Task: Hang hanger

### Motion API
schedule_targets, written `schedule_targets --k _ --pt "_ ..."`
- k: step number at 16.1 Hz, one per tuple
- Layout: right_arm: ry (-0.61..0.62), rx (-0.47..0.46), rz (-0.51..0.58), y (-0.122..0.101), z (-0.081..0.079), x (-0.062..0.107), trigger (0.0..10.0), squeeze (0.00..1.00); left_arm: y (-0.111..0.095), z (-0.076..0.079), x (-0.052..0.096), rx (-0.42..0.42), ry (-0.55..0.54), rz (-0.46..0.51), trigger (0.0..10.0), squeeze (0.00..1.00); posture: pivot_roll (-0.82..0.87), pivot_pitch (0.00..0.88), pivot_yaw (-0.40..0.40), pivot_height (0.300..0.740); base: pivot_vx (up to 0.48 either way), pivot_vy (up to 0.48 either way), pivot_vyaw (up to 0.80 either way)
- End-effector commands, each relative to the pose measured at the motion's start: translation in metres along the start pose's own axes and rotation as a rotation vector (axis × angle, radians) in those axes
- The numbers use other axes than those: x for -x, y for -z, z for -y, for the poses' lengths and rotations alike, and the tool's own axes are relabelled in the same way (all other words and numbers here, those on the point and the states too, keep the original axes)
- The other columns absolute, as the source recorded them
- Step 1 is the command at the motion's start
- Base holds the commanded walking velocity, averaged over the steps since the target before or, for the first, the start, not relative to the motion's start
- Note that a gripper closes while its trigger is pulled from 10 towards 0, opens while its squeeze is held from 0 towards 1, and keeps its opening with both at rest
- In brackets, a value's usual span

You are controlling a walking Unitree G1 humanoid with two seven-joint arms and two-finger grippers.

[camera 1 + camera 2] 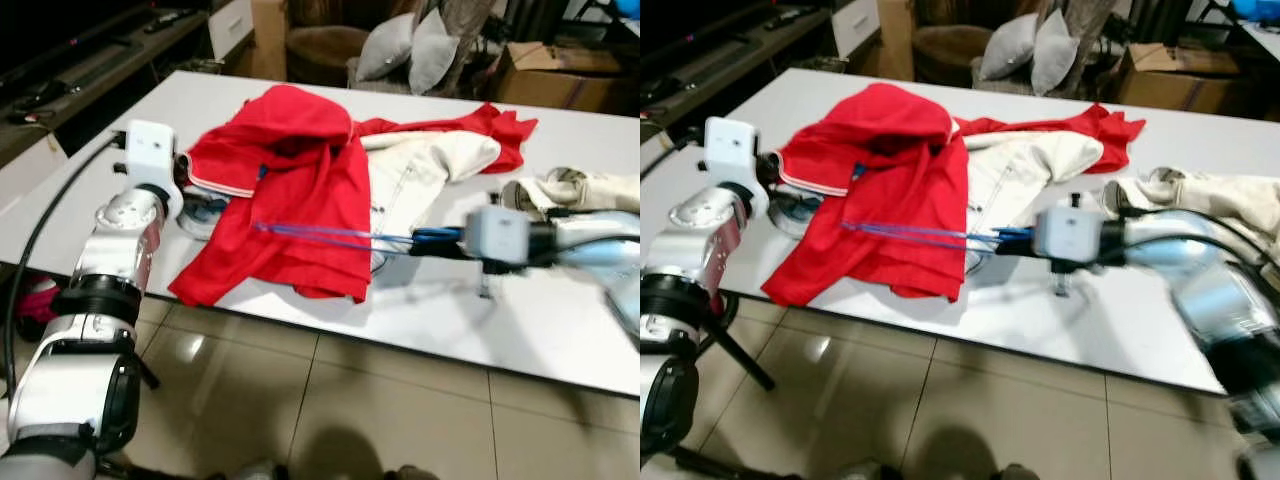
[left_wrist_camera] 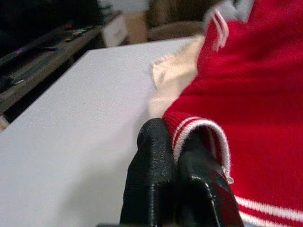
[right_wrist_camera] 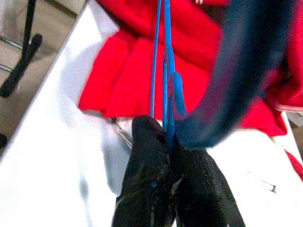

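1. Blue hanger (image 1: 320,237): thin wire, light, springy, likely slick. It is in the air above the red hoodie (image 1: 290,190), held at its 3 o'clock end.
2. Right gripper (image 3: 166,137) is pinched closed on the hanger's hook end; you should keep that hold near the neck, where the wire flexes least.
3. Left gripper (image 2: 176,161) is closed on the hoodie's striped hem, at the garment's 9 o'clock edge.
4. Soft, floppy cloth; cream jacket (image 1: 425,165) alongside on the white bench (image 1: 520,330).
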State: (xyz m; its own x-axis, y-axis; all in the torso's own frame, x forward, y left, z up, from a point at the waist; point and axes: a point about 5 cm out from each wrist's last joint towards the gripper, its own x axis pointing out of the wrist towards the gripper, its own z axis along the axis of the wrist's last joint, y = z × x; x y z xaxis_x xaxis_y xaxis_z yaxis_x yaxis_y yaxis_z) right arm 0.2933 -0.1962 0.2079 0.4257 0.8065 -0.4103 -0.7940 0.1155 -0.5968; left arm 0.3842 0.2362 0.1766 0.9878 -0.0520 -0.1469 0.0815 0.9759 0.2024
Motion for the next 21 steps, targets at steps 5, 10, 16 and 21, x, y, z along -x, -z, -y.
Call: schedule_targets --k 5,10,16,21 --pt "0.315 -0.243 0.178 -0.045 0.016 0.045 10.0 0.00 0.021 -0.025 0.025 -0.103 0.242 -0.056 10.0 1.00 -0.13 0.025 0.110 0.740 0.000 0.000 0.00" --pt "0.555 -0.519 0.053 -0.029 -0.003 0.036 10.0 0.00 -0.009 -0.034 0.079 0.058 0.375 0.258 10.0 1.00 -0.14 0.021 0.100 0.740 0.000 0.000 0.00" --pt "0.982 -0.777 0.008 -0.023 -0.018 0.017 10.0 0.00 -0.077 0.022 0.110 0.224 0.224 0.552 10.0 1.00 -0.12 0.015 0.047 0.740 0.000 0.000 0.00" --pt "0.992 -0.764 -0.093 -0.020 -0.039 0.003 10.0 0.00 -0.042 0.097 0.103 0.281 0.341 0.417 10.0 0.20 -0.15 0.029 0.082 0.740 0.000 0.000 0.00"
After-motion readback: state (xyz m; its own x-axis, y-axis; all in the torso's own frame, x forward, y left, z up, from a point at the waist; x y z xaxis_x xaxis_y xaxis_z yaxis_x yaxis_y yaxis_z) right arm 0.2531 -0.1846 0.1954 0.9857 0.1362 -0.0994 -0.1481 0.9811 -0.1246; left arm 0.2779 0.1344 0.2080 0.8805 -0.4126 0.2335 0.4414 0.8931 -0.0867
